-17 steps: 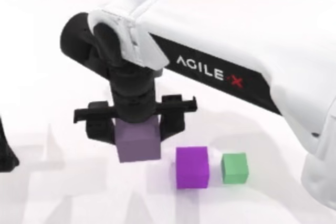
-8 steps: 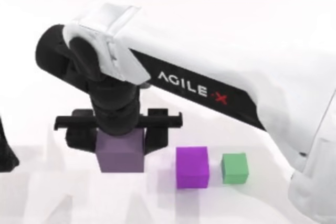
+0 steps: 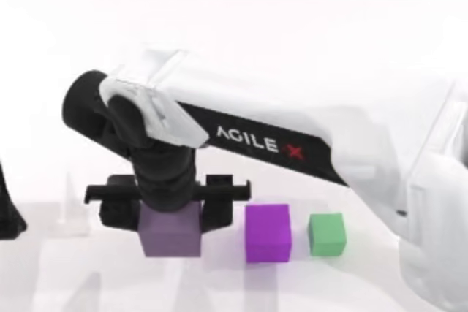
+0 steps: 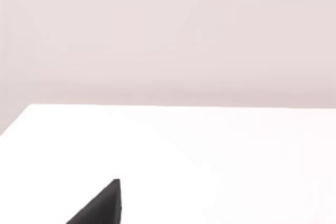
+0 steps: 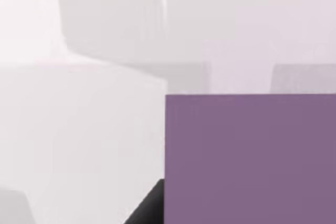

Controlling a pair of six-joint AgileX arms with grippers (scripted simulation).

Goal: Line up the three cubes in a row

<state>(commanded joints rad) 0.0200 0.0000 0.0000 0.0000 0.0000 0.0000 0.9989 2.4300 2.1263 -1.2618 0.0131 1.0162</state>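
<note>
Since a second ago: right gripper point(image 3: 170, 206) carried greyish-purple cube point(image 3: 172, 229) leftward and down | jaws clamp it, left of magenta cube point(image 3: 268, 232) | green cube point(image 3: 326, 234) right of magenta | row looks formed; release remains | left arm parked at table's left edge

- Greyish-purple cube point(image 3: 172, 230), clamped in right pincer point(image 3: 170, 213), has been carried leftward, then lowered closer to desk point(image 3: 307, 49).
- Now sits approx. level w/ magenta cube point(image 3: 268, 232); gap betw. them widened.
</note>
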